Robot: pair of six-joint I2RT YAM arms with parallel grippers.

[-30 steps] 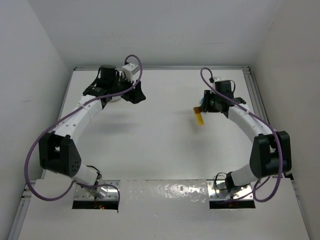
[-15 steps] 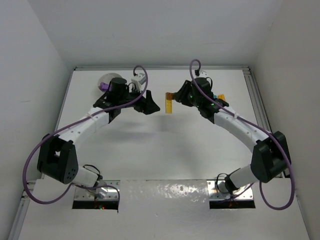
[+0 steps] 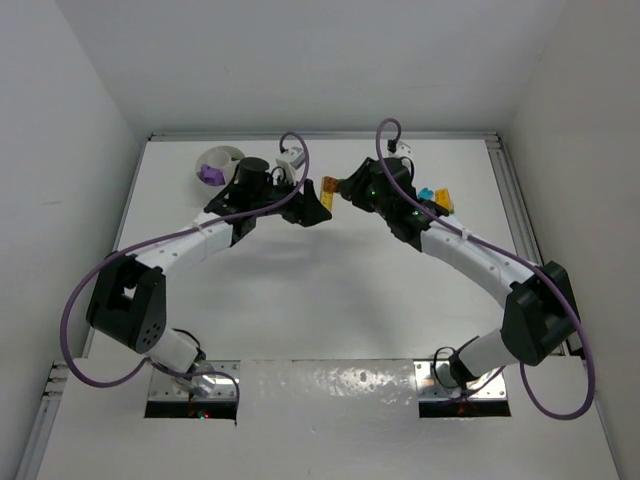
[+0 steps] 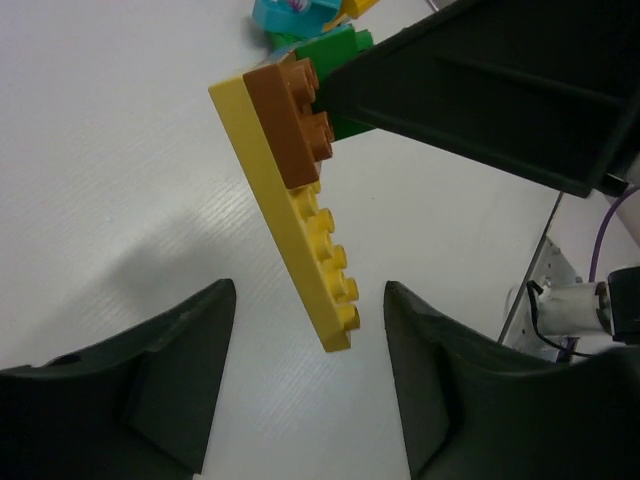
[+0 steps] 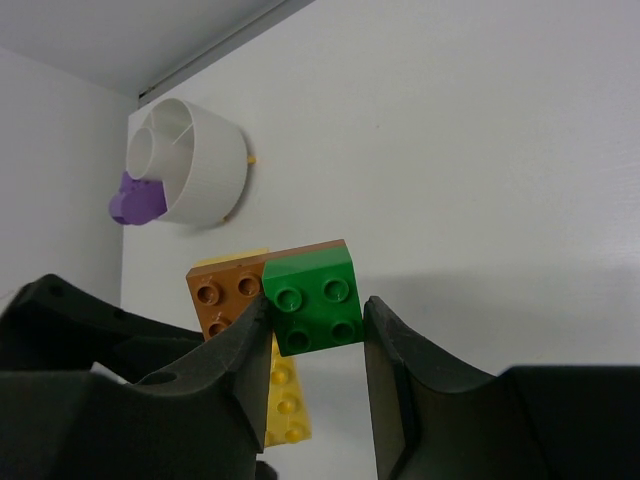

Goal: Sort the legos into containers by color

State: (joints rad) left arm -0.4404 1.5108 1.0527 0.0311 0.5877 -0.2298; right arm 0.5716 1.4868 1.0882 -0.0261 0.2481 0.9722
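My right gripper [image 3: 340,189] is shut on a stack of joined legos [image 3: 328,186] and holds it in the air at the back middle. In the right wrist view its jaws [image 5: 316,310] pinch the green brick [image 5: 315,298]. An orange brick [image 5: 222,293] and a long yellow plate [image 5: 281,400] hang on it. My left gripper [image 3: 316,206] is open. In its wrist view [image 4: 307,296] the free end of the yellow plate [image 4: 300,232] hangs between its jaws, touching neither. The white divided bowl [image 3: 216,159] stands at the back left, with a purple brick [image 3: 210,175] at its rim.
A teal lego [image 3: 427,194] and a yellow lego [image 3: 442,201] lie on the table at the back right, behind my right arm. The table's side rails run along both edges. The back wall is just beyond the bowl.
My right arm has carried the lego stack left to the back middle. My left arm has swung right, away from the bowl, and its open jaws now flank the yellow plate.
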